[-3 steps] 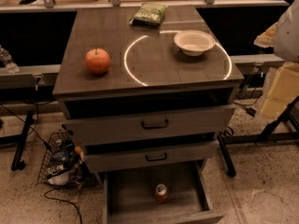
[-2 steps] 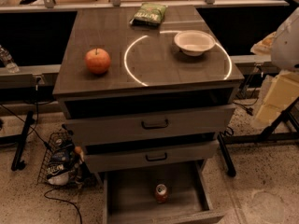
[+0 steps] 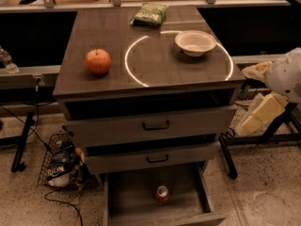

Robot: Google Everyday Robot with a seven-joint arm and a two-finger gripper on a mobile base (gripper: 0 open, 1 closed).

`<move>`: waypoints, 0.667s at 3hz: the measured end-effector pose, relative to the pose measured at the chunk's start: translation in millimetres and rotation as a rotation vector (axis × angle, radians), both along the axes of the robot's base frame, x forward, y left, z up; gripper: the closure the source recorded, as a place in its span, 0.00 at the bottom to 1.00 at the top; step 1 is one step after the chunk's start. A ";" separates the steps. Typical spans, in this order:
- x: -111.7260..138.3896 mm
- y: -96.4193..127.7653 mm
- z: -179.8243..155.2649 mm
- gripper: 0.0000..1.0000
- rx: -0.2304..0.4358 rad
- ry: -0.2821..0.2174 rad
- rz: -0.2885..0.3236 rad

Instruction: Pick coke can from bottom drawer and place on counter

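Coke can (image 3: 162,194) upright on floor of bottom drawer (image 3: 127,199), lower centre of frame, apart from both side walls. Drawer open; silver can top visible. Two upper drawers (image 3: 155,125) slightly ajar, black handles.

Counter (image 3: 94,32) in upper centre, marked with white ring (image 3: 128,62). Apple (image 3: 98,61) just left of ring. Bowl (image 3: 195,42) on ring's upper-right arc. Green bag (image 3: 149,14) near back edge.

Gripper (image 3: 261,114) at right edge of frame, mid-height, beside cabinet, well apart from can. Released: wide open.

Wire basket (image 3: 59,161) on floor, lower left.

Speckled terrazzo floor (image 3: 263,192), dim light, wire basket (image 3: 48,160) at left.
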State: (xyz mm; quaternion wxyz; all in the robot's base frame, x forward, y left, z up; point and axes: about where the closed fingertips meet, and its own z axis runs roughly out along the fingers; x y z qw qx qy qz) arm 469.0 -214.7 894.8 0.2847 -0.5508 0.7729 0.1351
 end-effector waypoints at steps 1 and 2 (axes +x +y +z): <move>23.5 -3.2 -7.1 0.00 0.225 -0.067 -0.016; 27.6 3.7 -3.0 0.00 0.328 -0.069 -0.020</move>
